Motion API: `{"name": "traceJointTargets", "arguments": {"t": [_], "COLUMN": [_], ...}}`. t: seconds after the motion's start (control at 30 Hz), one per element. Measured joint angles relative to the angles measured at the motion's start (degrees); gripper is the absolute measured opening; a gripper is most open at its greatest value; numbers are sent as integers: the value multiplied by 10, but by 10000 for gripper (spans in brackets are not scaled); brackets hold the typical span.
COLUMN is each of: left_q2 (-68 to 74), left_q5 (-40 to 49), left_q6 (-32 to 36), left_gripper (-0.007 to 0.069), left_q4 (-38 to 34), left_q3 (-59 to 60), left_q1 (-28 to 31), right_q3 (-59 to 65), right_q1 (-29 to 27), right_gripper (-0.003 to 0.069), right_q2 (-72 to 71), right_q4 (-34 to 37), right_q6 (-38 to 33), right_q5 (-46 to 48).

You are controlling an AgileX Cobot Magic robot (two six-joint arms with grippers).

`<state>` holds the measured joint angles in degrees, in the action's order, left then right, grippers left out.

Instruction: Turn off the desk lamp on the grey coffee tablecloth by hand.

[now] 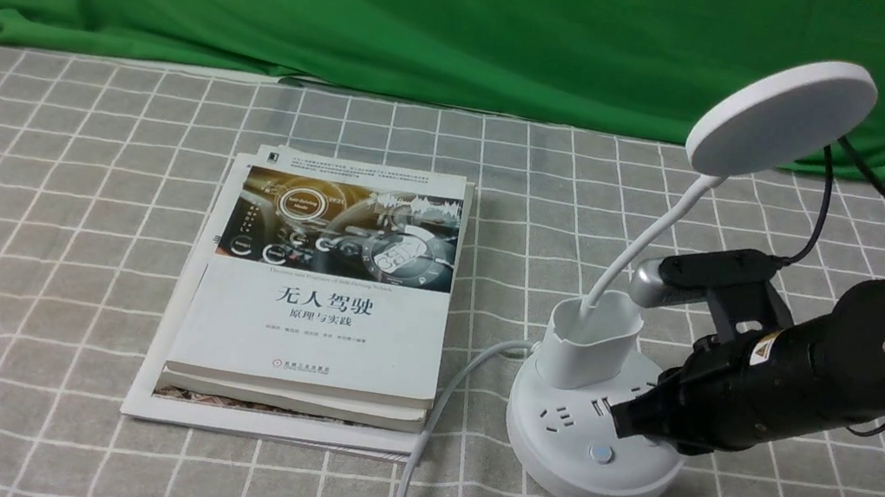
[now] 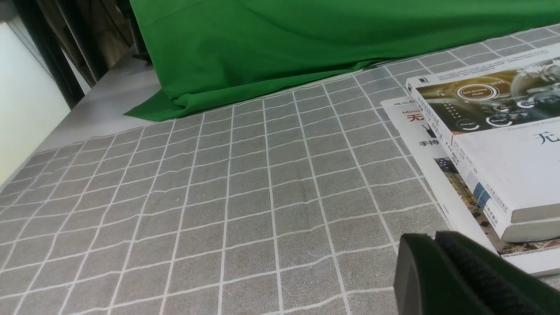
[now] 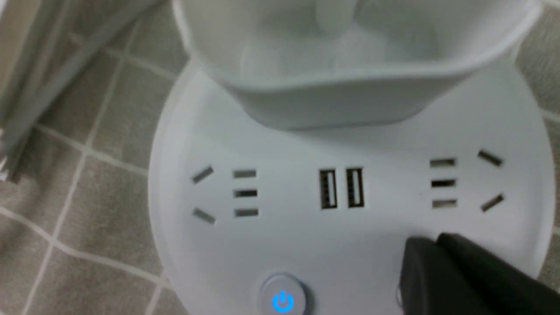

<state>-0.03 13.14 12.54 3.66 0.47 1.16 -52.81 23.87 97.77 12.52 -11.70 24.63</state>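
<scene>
Right hand (image 1: 620, 421), fingers together, seemingly against base of desk lamp (image 1: 552, 451).

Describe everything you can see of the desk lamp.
The desk lamp is white, plastic-looking, standing on the checked tablecloth right of the books. A flat round head, tilted, tops a thin curved neck rising from a cup on a round base. The base carries sockets, two USB ports and a button glowing blue; a white cord leaves it. The right arm's black fingers, shut, sit over the base's right side; contact is unclear.
</scene>
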Motion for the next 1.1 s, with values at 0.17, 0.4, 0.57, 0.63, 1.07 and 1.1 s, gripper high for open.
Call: {"name": "traceJointTargets", "arguments": {"t": [0.17, 0.4, 0.57, 0.63, 1.07, 1.1], "left_q2": [0, 0, 0, 0, 0, 0], "left_q5": [0, 0, 0, 0, 0, 0], "left_q6": [0, 0, 0, 0, 0, 0], "left_gripper": [19, 19, 19, 19, 19, 19], "left_q4": [0, 0, 0, 0, 0, 0], "left_q3": [0, 0, 0, 0, 0, 0], "left_q1": [0, 0, 0, 0, 0, 0], "right_q3": [-3, 3, 3, 3, 68, 84], "right_q1": [-1, -1, -1, -1, -113, -115], "right_gripper": [69, 69, 69, 69, 31, 32], "right_q2": [1, -45, -115, -136, -315, -345], "right_q4": [1, -1, -2, -4, -51, -51], "right_q6": [0, 0, 1, 1, 49, 49], "right_q5": [-1, 17, 13, 27, 31, 7]}}
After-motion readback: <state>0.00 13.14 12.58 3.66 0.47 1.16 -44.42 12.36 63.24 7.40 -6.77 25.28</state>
